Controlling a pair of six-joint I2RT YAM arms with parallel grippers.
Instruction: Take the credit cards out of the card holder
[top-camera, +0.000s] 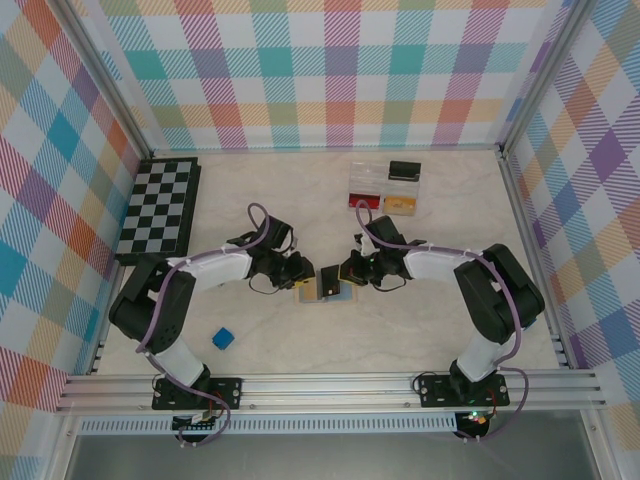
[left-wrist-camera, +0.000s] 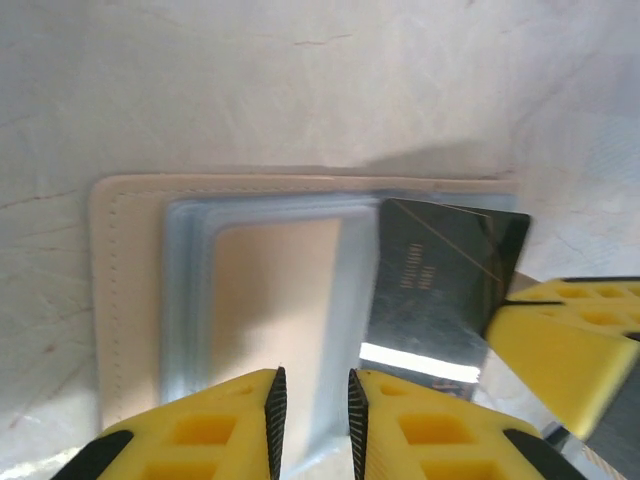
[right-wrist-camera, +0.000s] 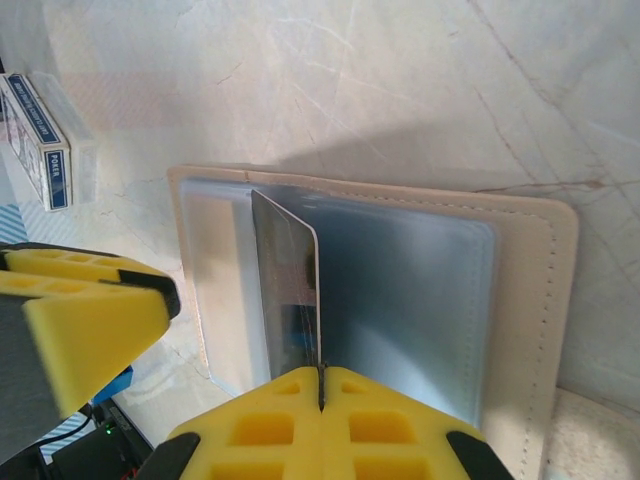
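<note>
**Inventory, big to small**

1. Desk (top-camera: 420, 330): pale marbled top, walled w/ plaid panels.
2. Chessboard (top-camera: 158, 208): black/white, lies flat at far left, well apart from everything else.
3. Clear compartment box (top-camera: 385, 187): far centre-right, beyond my R arm. Red, dark and tan items inside; can't tell more.
4. Card holder (top-camera: 304, 294): lies open and flat at desk centre, between my two claws. Tan stitched border (left-wrist-camera: 130, 300), light blue lining w/ clear sleeves (right-wrist-camera: 420, 290).
5. L claw (top-camera: 298, 272): at holder's left side. In wrist view (left-wrist-camera: 317, 400) the yellow jaws stand a narrow gap apart and nothing sits between the pads. Tips are over the sleeve edge; can't tell if they touch it.
6. R claw (top-camera: 347, 270): at holder's right side. In wrist view (right-wrist-camera: 321, 385) the jaws are closed tight, pinching one edge of the dark card. One R finger also shows in the L wrist view, just beside that card.
7. Dark card (left-wrist-camera: 440, 290): glossy, pale print on its face. Tilted up off the lining over one panel (right-wrist-camera: 290, 290), one corner past the holder's edge. Can't tell if its far edge sits in a sleeve.
8. Blue-white small box (right-wrist-camera: 40, 140): on desk, apart from holder.
9. Blue cube (top-camera: 222, 339): near left, beside L arm base, well apart from holder.
</note>
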